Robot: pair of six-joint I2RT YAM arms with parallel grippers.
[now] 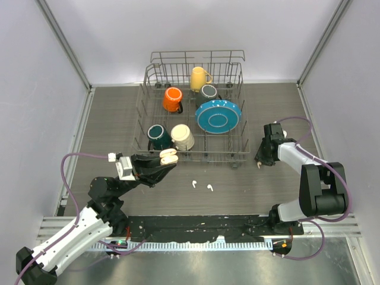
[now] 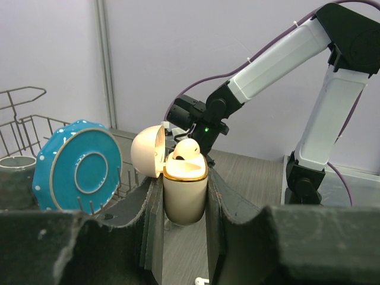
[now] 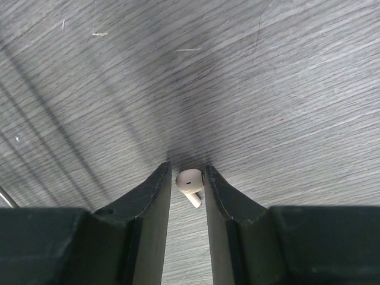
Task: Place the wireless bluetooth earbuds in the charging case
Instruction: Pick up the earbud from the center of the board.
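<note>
Top external view has your left gripper (image 1: 168,158) at about 7 o'clock from the middle of the dish rack (image 1: 237,161), right at the rack's near edge. Its jaws are clamped hard on the body of the case (image 2: 185,193). The left wrist view shows the case upright between the fingers (image 2: 148,225), with its lid (image 2: 147,151) swung open toward 9 o'clock. One earbud (image 2: 187,149) sits in the mouth of the case, its rounded head standing above the rim.

A second earbud (image 1: 194,184) and a third earbud (image 1: 209,187) lie loose on the table (image 1: 285,190) at about 6 o'clock from the rack. They are just beside each other and apart from both grippers.

Your right gripper (image 3: 187,167) is at about 4 o'clock from the rack, just off its near right corner, pointing down at the table. In the right wrist view a fourth earbud (image 3: 190,181) lies on the wood grain between the fingertips, its stem pointing toward 5 o'clock. The jaws stand narrow, one finger close on each side of it. They do not pinch it yet.

Inside the rack a teal plate (image 1: 218,116) stands on edge at the right. With it are an orange mug (image 1: 173,99), a yellow mug (image 1: 199,77), a dark green mug (image 1: 158,136) and a cream mug (image 1: 182,137).
</note>
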